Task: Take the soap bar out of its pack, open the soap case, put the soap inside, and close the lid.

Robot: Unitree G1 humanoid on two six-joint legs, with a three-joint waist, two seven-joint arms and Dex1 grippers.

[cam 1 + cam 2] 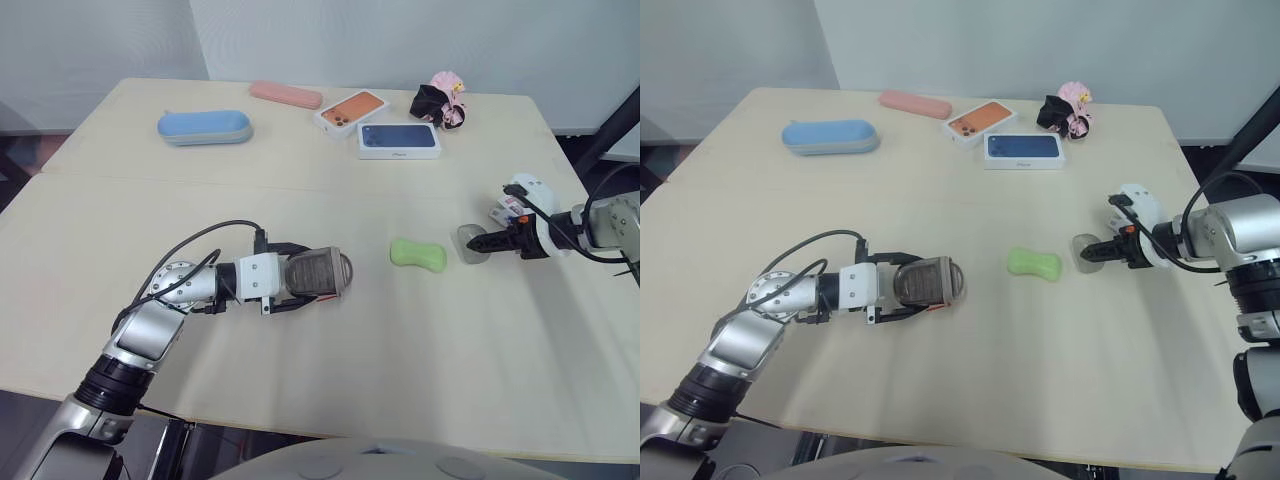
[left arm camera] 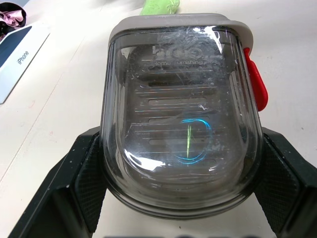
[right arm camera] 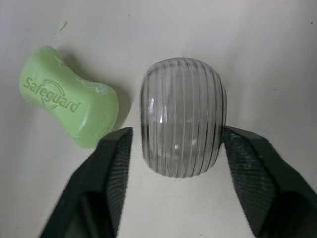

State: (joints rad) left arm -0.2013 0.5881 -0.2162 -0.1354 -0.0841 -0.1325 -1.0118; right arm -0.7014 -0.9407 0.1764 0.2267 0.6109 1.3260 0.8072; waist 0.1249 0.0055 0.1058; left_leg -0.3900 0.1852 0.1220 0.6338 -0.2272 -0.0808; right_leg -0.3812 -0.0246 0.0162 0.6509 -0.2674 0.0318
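Note:
The green soap bar [image 1: 418, 254] lies bare on the table, stamped Safeguard [image 3: 69, 101]. To its left my left gripper [image 1: 325, 274] is shut on the smoky clear soap case [image 2: 181, 114], lid down, with a red latch [image 2: 256, 84] at one side. The case rests low over the table. On the soap's right, my right gripper [image 3: 177, 131] is opening around a small clear ribbed pack [image 3: 182, 116], a finger at each side. The pack [image 1: 468, 241] sits at table level, a short gap from the soap.
Along the far edge of the table [image 1: 300, 390] sit a blue oval case [image 1: 205, 126], a pink case [image 1: 286, 94], an orange phone box [image 1: 351, 110], a blue phone box [image 1: 399, 140] and a black-and-pink cloth item [image 1: 440, 102].

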